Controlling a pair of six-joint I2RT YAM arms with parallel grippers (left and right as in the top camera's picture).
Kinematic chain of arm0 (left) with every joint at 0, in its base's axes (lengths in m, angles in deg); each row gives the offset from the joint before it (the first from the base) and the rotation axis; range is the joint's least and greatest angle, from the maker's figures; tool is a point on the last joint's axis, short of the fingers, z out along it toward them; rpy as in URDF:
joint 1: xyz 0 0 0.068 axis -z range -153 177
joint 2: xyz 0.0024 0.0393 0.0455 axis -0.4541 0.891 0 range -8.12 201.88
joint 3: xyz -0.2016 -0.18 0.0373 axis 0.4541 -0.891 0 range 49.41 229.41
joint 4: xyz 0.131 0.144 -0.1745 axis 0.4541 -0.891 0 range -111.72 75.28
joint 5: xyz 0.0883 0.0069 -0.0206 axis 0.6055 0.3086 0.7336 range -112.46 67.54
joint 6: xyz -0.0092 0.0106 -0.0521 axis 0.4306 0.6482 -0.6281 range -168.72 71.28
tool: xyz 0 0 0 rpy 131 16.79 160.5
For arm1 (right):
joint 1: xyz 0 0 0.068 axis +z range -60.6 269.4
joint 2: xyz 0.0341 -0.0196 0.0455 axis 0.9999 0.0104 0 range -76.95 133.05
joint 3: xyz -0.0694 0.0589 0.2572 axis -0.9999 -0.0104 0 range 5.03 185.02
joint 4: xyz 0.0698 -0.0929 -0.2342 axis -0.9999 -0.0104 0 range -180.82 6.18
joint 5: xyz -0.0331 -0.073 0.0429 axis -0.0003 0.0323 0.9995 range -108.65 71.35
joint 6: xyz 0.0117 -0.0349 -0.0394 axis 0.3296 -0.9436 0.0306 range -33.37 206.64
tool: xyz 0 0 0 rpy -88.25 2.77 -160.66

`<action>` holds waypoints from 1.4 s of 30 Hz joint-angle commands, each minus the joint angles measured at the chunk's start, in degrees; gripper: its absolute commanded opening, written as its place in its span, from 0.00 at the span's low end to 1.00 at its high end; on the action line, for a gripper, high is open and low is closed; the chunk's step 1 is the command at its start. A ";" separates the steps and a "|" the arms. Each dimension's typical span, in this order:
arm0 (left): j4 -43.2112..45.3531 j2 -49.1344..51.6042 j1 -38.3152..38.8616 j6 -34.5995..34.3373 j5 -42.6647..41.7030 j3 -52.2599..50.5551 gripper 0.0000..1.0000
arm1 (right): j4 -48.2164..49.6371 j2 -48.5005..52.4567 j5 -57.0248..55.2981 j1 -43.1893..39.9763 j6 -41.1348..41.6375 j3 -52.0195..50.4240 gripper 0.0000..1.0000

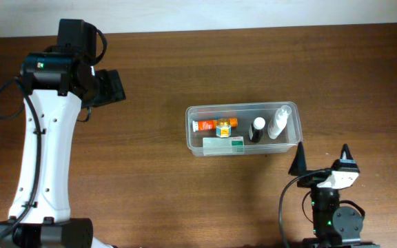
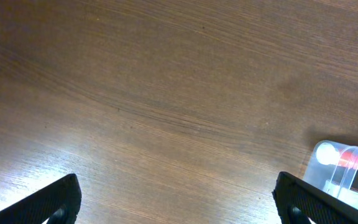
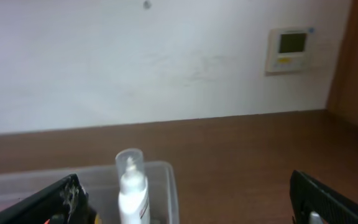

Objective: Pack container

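Spread wide and empty, the right gripper (image 1: 322, 157) is placed just beside the near right corner of the clear rectangular plastic container (image 1: 243, 105). The container is laid crosswise on the brown wooden table (image 1: 185, 55), ahead-left of those fingers. The left gripper (image 2: 176, 190), equally parted, is found well apart.

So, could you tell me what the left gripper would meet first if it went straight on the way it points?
Probably the bare table: between the open jaws of the left gripper only wood shows. The container sits at that view's right edge, outside the line.
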 commanded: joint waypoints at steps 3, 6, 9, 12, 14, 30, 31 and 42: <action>-0.04 -0.15 -0.35 -0.59 0.02 -0.17 0.99 | -1.09 -0.70 3.06 0.48 -3.80 -1.44 0.98; -0.04 -0.15 -0.35 -0.59 0.02 -0.17 0.99 | -3.32 -0.70 3.21 0.48 -3.78 -1.44 0.98; -0.04 -0.15 -0.35 -0.59 0.02 -0.17 0.99 | -6.62 -0.70 3.21 0.48 -3.78 -1.44 0.98; -0.04 -0.15 -0.35 -0.59 0.02 -0.17 0.99 | -6.34 -0.52 3.21 0.48 -3.78 -1.44 0.98; -0.04 -0.15 -0.35 -0.59 0.00 -0.17 0.99 | -6.34 -0.52 3.21 0.48 -3.78 -1.44 0.98; -0.04 -0.15 -0.35 -0.59 0.02 -0.17 0.99 | -6.34 -0.52 3.21 0.48 -3.78 -1.44 0.98; -0.04 -0.15 -0.35 -0.59 0.02 -0.17 0.99 | -6.34 -0.52 3.21 0.48 -3.78 -1.44 0.98; 12.22 -9.99 0.59 3.54 0.42 -10.21 1.00 | -6.34 -0.52 3.21 0.48 -3.78 -1.44 0.98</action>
